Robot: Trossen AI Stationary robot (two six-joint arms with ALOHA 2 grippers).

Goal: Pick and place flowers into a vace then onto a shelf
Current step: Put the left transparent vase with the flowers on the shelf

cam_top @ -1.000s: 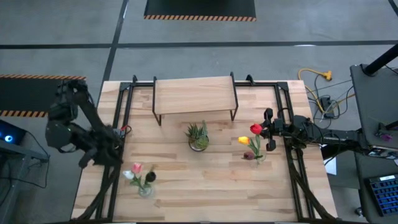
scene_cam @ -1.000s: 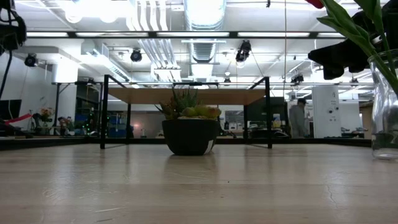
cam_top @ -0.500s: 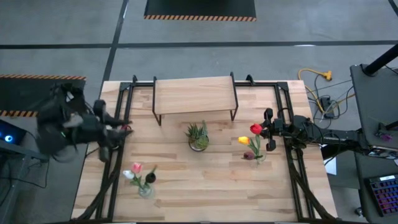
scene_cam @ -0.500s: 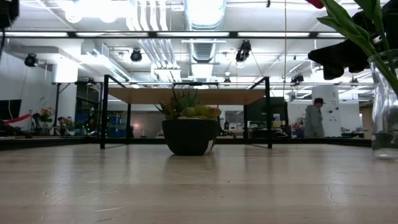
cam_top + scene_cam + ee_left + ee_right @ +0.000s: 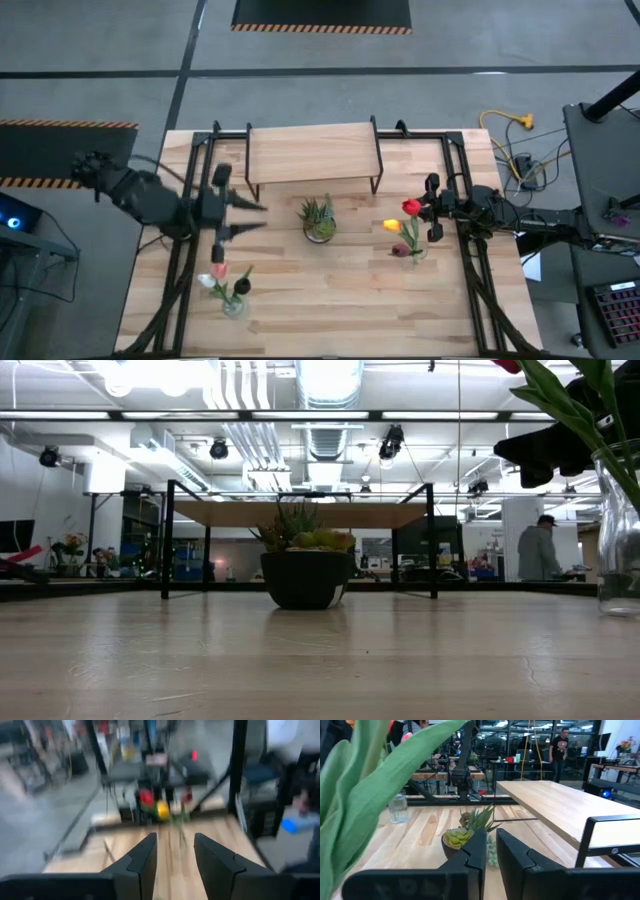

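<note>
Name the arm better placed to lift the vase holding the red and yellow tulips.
Right. The right hand sits beside the red tulip, close to that vase; the left hand is open but far off, past the potted plant.

No readable text, labels, brand names, numbers or signs appear in any of the four views, whether on the table, the robot arms or the room behind.

Small spiky green potted plant (image 5: 318, 220) in a dark bowl at the middle of the slatted wooden table (image 5: 330, 300), yellow cable (image 5: 508, 125) on the grey floor, person (image 5: 541, 547) far behind
</note>
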